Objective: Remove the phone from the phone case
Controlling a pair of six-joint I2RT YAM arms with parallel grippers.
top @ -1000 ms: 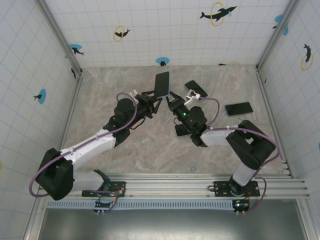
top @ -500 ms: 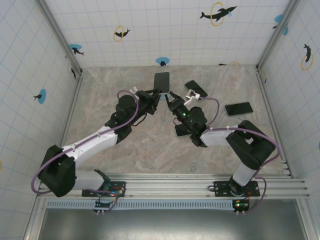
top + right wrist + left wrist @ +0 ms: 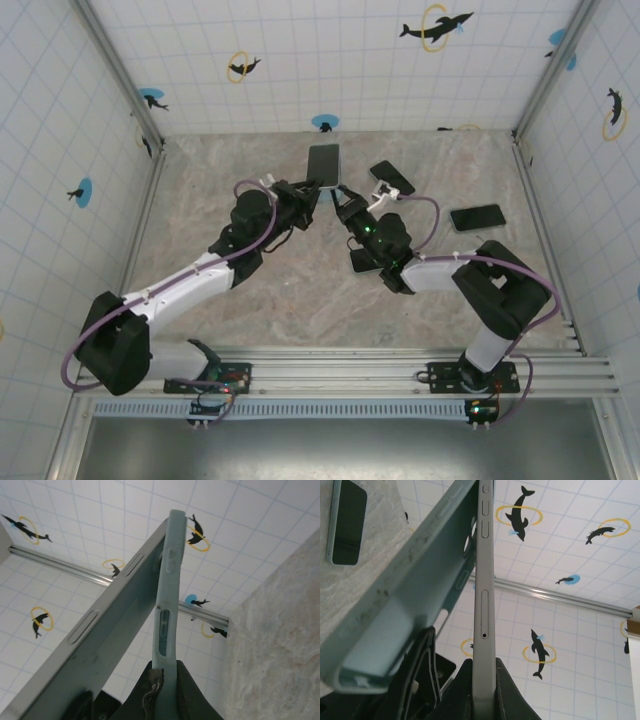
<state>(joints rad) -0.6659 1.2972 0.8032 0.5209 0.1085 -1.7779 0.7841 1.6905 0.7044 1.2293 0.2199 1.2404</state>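
Left wrist view: left end effector (image 3: 484, 680) clenched on phone (image 3: 484, 605) edge; phone case (image 3: 405, 605) splayed off near end, far end seemingly joined. Right end effector (image 3: 164, 677) grips phone case, both held above tabletop (image 3: 300, 290). Full separation left to do.

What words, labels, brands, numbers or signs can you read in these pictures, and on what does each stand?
None can be read.
The wall tiles carry only dolphin pictures in rings, no lettering.
The edge of the phone and the phone case show buttons and slots, no print.
The spare phones on the table have dark screens.
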